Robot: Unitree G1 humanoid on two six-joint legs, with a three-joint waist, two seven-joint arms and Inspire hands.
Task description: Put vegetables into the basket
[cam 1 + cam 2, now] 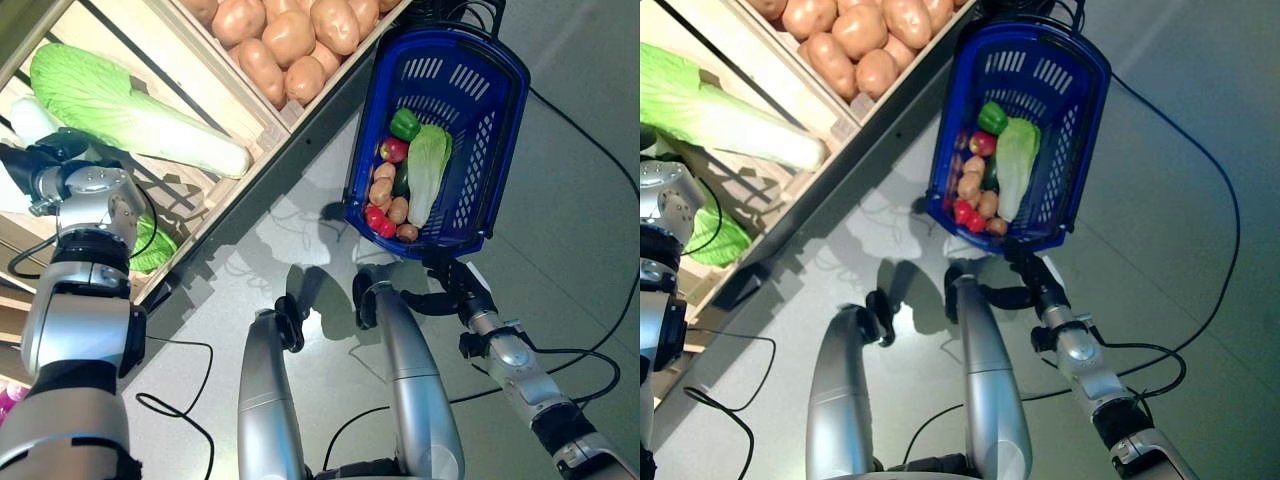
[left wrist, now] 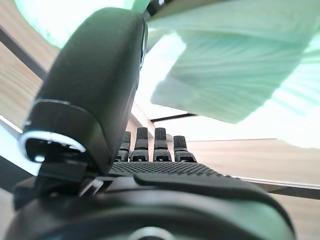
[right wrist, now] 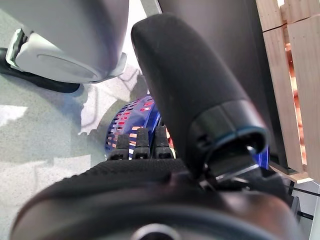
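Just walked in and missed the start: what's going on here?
The robot's right hand is open beside a blue basket already loaded with a green pepper, a cabbage, potatoes and red vegetables. Its left hand reaches into the wooden shelf beside a napa cabbage; it grips nothing yet.
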